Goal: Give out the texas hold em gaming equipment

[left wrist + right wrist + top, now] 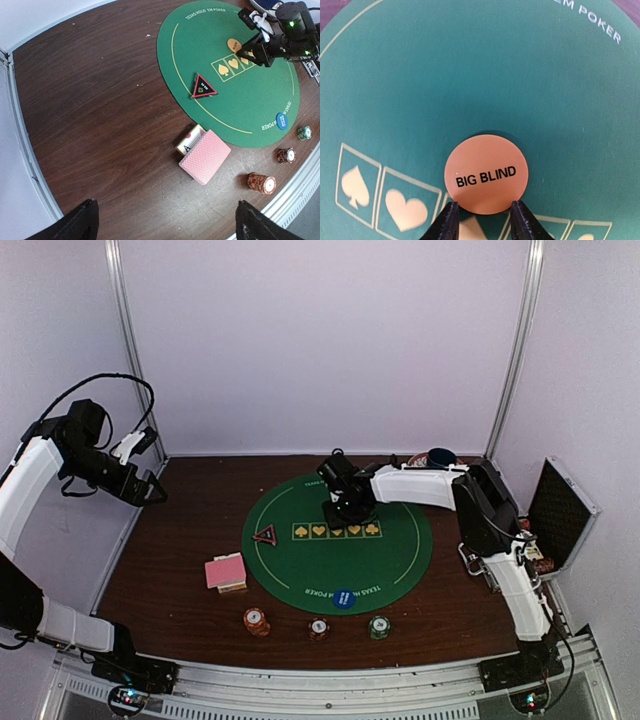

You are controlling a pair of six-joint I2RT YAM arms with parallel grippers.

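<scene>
My right gripper (485, 212) is low over the round green poker mat (300, 565), near the row of suit boxes. Its fingertips press on both sides of the near edge of an orange "BIG BLIND" disc (485, 172) lying flat on the mat. My left gripper (167, 222) hangs high at the left, open and holding nothing. A pink-backed card deck (205, 156) rests on its box on the wood. The red-black triangle marker (203, 87) and blue disc (282, 120) lie on the mat. Orange-red (256, 620), dark (319, 627) and green (379, 626) chip stacks line the near edge.
A metal-edged black case (560, 515) stands open at the right table edge with chips beside it. A dark blue cup (440, 456) on a saucer sits at the back behind the right arm. White walls and metal posts close in the brown table.
</scene>
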